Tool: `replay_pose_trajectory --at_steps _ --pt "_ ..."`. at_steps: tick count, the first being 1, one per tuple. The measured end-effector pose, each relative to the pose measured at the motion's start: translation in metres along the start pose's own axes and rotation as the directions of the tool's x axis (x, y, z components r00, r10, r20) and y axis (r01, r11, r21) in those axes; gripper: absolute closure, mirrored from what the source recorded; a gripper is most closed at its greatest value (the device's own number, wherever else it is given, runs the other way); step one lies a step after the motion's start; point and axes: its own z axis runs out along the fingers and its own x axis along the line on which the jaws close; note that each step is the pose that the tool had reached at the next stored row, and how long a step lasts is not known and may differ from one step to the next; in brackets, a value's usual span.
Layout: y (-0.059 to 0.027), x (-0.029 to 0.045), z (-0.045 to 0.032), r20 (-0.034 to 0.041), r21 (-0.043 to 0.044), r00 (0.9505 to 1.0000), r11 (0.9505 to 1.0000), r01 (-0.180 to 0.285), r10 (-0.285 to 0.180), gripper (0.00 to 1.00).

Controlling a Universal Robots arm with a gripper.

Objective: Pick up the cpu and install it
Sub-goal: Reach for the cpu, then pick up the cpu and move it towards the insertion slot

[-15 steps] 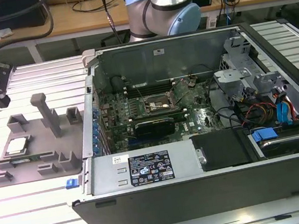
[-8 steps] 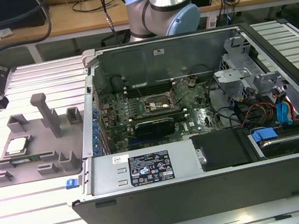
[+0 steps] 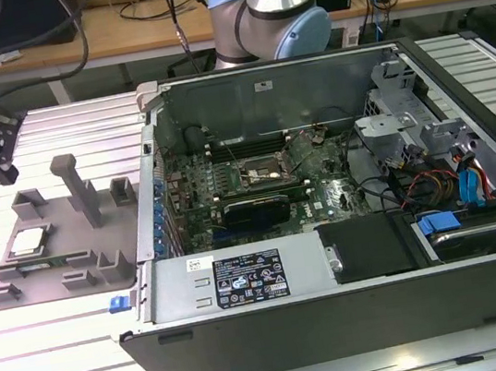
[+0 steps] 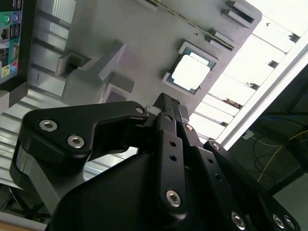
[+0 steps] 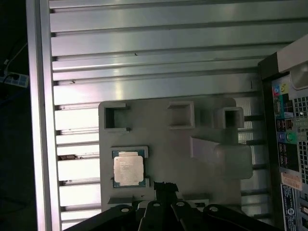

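Gripper [image 5: 165, 186] [image 4: 166, 103] is closed with nothing in it; we see the fingertips pressed together in both wrist views. It hangs over the grey fixture plate [image 5: 159, 144], pointing down at it. The cpu [image 5: 128, 169] lies flat in its square recess on that plate, metal top up. The tips are well above the recess and clear of the chip. In the exterior view, plate and cpu sit on the exterior view's left, beside the open computer case [image 3: 343, 321]. The arm's blue-capped joint [image 3: 283, 12] stands on the far side of the case.
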Motion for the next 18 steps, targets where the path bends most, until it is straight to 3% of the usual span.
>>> replay_pose_trajectory --at_steps 16,18 --pt "0.0001 0.0015 0.0029 0.0001 0.0 1.0 1.0 0.0 0.0 0.89" --pt "-0.0002 0.0042 0.0048 0.0011 0.0 1.0 1.0 0.0 0.0 0.89"
